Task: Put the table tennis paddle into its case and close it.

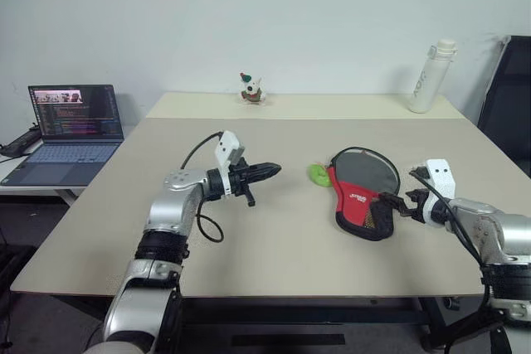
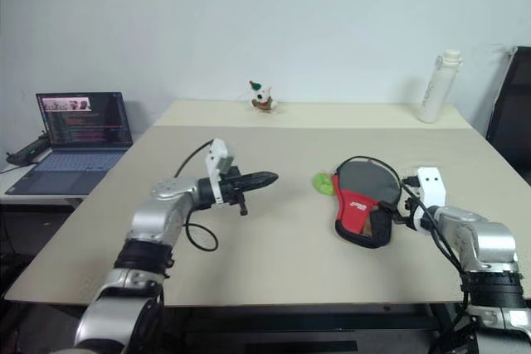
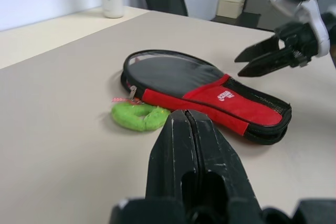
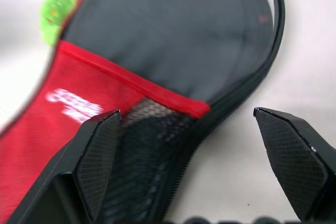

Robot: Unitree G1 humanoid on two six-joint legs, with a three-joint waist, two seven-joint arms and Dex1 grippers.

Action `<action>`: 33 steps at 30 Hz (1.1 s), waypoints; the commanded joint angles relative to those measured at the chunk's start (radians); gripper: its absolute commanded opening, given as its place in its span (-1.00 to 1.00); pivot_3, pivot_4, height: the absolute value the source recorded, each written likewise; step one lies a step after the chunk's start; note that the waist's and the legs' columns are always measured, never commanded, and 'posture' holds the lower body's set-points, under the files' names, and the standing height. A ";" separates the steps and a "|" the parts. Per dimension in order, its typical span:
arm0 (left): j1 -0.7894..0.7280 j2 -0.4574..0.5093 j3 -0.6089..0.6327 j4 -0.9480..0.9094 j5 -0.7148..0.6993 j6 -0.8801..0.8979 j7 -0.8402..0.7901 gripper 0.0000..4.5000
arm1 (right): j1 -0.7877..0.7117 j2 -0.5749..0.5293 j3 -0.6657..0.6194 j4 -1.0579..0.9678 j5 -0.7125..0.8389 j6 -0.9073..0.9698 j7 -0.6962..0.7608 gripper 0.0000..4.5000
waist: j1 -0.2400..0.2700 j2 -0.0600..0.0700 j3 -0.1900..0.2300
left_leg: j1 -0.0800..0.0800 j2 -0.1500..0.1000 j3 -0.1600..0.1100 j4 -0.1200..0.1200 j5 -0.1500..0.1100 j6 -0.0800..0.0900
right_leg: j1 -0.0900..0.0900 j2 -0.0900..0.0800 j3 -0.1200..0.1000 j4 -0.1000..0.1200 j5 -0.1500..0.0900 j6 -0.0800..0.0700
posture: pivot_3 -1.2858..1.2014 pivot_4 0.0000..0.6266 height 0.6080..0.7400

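The case (image 1: 362,173) lies flat on the beige table (image 1: 274,238), right of centre, grey fabric on its round end and red on its narrow end. Its green pull tag (image 1: 318,173) rests on the table at its left edge. The table tennis paddle is hidden. My right gripper (image 1: 390,202) is open just at the case's narrow red end; in the right wrist view its fingers straddle the mesh corner of the case (image 4: 173,30). My left gripper (image 1: 270,172) is shut on nothing, hovering left of the case and pointing toward it, with the tag (image 3: 139,116) ahead of its tips (image 3: 186,116).
An open laptop (image 1: 75,122) sits on a low side table at the far left. A white bottle (image 1: 431,76) stands at the back right and a small figurine (image 1: 251,89) at the back centre. A black chair (image 1: 510,97) is beyond the right edge.
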 commanded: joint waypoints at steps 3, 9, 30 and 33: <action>0.009 0.022 0.014 -0.101 -0.036 0.040 0.051 -1.00 | -0.073 0.022 0.077 0.152 -0.077 -0.123 0.068 0.99 | -0.002 0.000 0.000 | 0.001 0.000 0.000 0.000 0.000 0.000 | 0.000 0.000 0.000 0.000 0.000 0.000 | 0.03 -0.52 1.00; 0.010 0.026 0.007 -0.124 -0.045 0.053 0.071 -1.00 | -0.133 0.063 0.143 0.286 -0.127 -0.166 0.149 0.99 | -0.012 -0.001 0.000 | 0.003 0.001 0.002 0.000 0.000 0.000 | 0.001 0.001 0.001 0.001 0.000 0.000 | 0.03 -0.52 1.00; 0.103 0.138 -0.007 -0.198 -0.066 0.102 0.015 -1.00 | -0.297 0.242 0.172 0.572 -0.179 -0.177 0.339 -0.87 | -0.063 -0.006 -0.004 | 0.022 0.018 0.019 -0.002 -0.003 -0.005 | 0.008 0.020 0.022 0.002 0.004 -0.004 | 0.03 -0.52 1.00; 0.128 0.168 -0.005 -0.222 -0.083 0.133 -0.012 -1.00 | -0.311 0.269 0.167 0.556 -0.172 -0.168 0.347 -0.99 | -0.068 -0.006 -0.004 | 0.023 0.022 0.022 -0.004 -0.003 -0.005 | 0.005 0.024 0.025 0.002 0.005 -0.007 | 0.03 -0.52 1.00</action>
